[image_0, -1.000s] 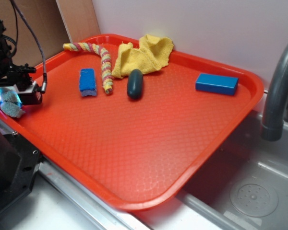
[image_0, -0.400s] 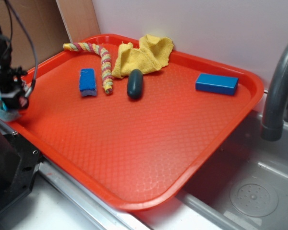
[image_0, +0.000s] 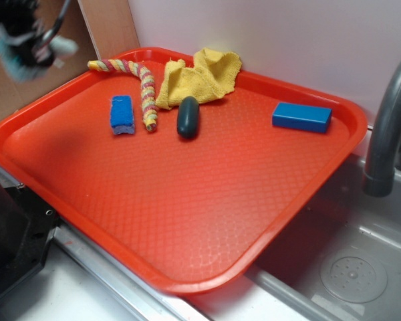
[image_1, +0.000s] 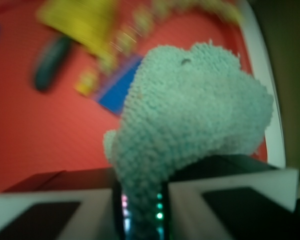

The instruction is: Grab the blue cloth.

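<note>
The gripper (image_0: 23, 43) is in the far left corner of the exterior view, lifted above the red tray (image_0: 187, 221) and blurred by motion. A pale blue-grey piece hangs from it there; this is the blue cloth (image_1: 190, 115). In the wrist view the cloth fills the middle of the picture. Its lower part is pinched between the two fingers (image_1: 240, 192), which are closed on it, and its fuzzy upper part bulges out above them. The cloth does not touch the tray.

On the tray, at the far side, lies the yellow cloth (image_0: 200, 77), crumpled. The striped rope (image_0: 146, 87) curves from the far left rim toward the near side, beside the yellow cloth. Just left of the rope's end is the blue sponge (image_0: 121, 114). The dark oval object (image_0: 188, 117) lies just right of the rope's end. The blue block (image_0: 301, 117) lies well apart, near the right rim. A grey faucet (image_0: 387, 127) stands at the right.
</note>
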Robot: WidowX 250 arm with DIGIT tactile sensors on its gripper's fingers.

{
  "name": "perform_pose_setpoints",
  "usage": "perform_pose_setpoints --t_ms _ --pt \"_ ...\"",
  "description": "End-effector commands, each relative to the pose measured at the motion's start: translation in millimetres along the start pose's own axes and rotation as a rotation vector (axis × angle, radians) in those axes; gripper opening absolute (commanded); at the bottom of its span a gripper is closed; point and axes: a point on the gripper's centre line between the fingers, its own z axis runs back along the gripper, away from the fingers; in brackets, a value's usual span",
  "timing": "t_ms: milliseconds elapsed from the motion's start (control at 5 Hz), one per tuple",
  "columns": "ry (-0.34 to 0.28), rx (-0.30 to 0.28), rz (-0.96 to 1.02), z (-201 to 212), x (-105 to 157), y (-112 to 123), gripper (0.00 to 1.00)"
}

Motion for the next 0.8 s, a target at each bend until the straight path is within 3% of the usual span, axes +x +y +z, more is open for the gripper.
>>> perform_pose_setpoints --t_ms 0,400,600 --pt "-0.036 0.025 -0.202 56 12 -45 0.00" --pt "-0.058 0.049 -0.175 61 -12 -42 0.00" --pt "-0.054 0.035 -0.181 60 -16 -46 0.00"
